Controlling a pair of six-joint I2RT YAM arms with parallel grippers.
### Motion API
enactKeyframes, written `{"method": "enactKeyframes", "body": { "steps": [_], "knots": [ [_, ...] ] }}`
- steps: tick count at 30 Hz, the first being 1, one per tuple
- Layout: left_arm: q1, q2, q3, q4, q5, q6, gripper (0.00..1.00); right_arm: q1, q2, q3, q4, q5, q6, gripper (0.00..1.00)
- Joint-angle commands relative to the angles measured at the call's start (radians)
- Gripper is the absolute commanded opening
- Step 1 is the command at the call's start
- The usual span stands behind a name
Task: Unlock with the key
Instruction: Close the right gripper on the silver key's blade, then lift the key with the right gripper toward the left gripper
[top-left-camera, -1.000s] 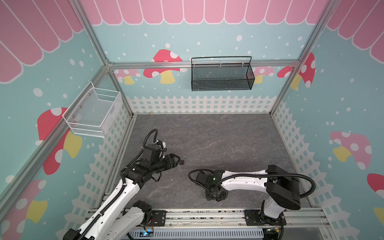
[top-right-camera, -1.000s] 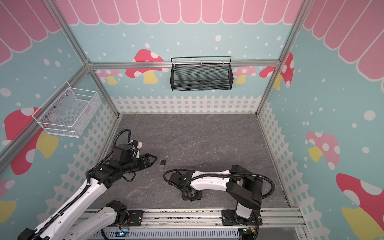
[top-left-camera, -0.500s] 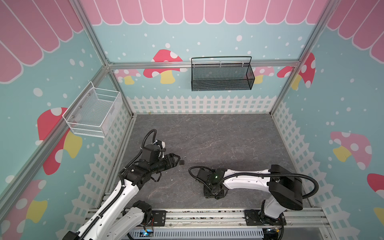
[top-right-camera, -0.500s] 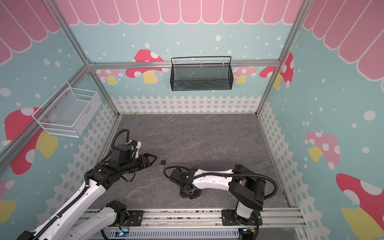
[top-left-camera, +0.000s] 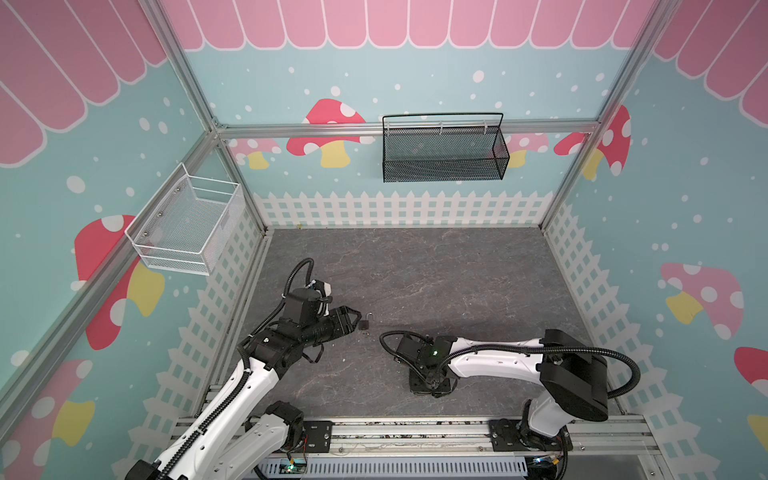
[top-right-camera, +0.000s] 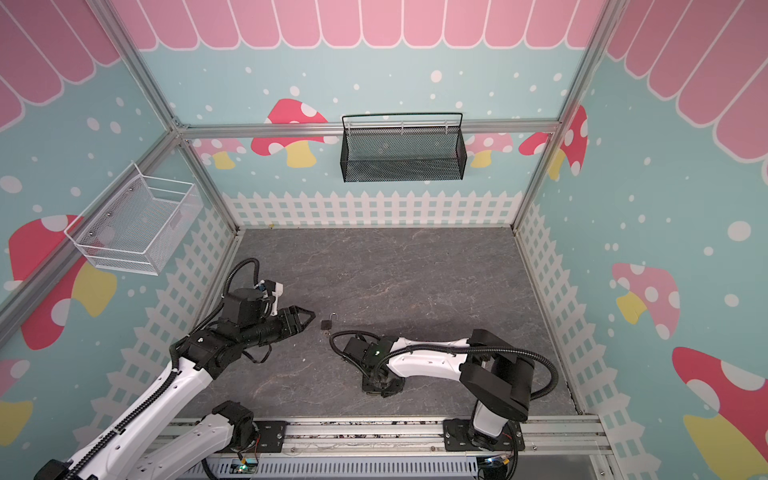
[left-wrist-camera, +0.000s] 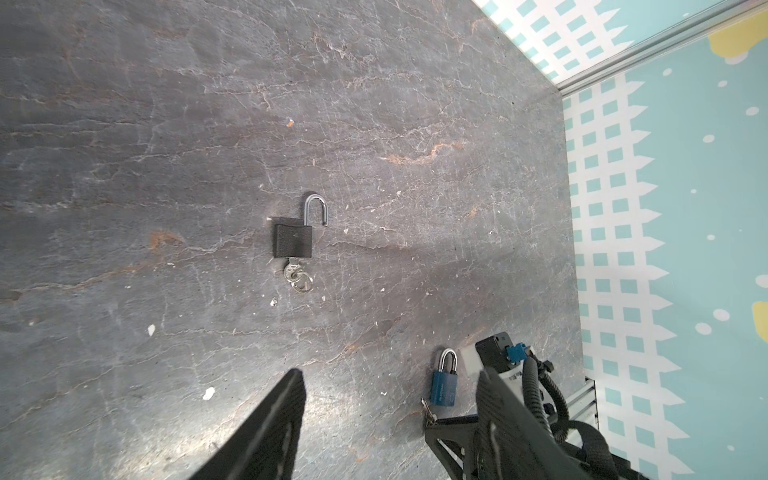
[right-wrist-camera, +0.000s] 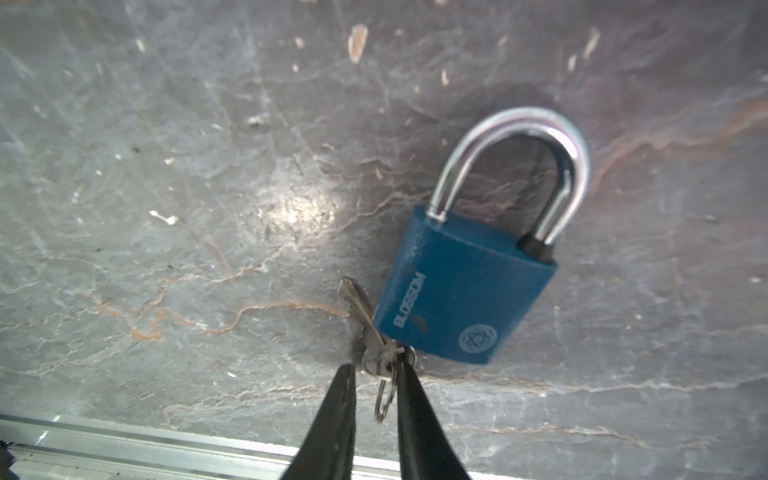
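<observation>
right tool (right-wrist-camera: 374, 368): narrow, thin black tips either side of the bow of the keys (right-wrist-camera: 360, 305). Can't tell if it's clamped. The keys are flat silver on a wire ring, touching the lower corner of the blue padlock (right-wrist-camera: 461, 295), which has a matte rectangular body and its chromed U-shackle (right-wrist-camera: 573, 166) seated. It lies flat on the grey veined stone-look bench (left-wrist-camera: 166, 166).
left tool (left-wrist-camera: 390, 372): wide, empty. In a top view the black padlock (top-left-camera: 365, 322) sits just beside it at 3 o'clock, hooked shackle (left-wrist-camera: 316, 203) sprung open, small key (left-wrist-camera: 293, 272) in its base. The right tool is at 4–5 o'clock from it.
</observation>
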Motion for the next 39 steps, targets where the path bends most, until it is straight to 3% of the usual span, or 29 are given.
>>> {"method": "enactKeyframes", "body": {
  "steps": [1,12,16,30,36,39],
  "knots": [
    [-0.003,-0.003,-0.002,0.014,0.01,-0.019,0.65,-0.003,0.0,-0.017,-0.005,0.017,0.006,0.17],
    [-0.005,-0.031,-0.006,0.015,0.015,-0.06,0.65,-0.002,0.005,-0.026,0.004,0.028,-0.03,0.05],
    [-0.004,-0.037,-0.003,0.023,0.031,-0.099,0.65,-0.002,0.003,-0.006,0.006,0.082,-0.069,0.0],
    [-0.001,-0.089,-0.01,0.07,0.07,-0.416,0.65,-0.015,-0.112,0.131,0.14,0.269,-0.359,0.0],
    [-0.007,-0.081,-0.058,0.225,0.073,-0.524,0.65,-0.043,-0.206,0.11,0.235,0.318,-0.46,0.0],
    [-0.031,-0.039,-0.051,0.339,0.089,-0.513,0.65,-0.069,-0.248,0.098,0.286,0.31,-0.513,0.0]
  ]
}}
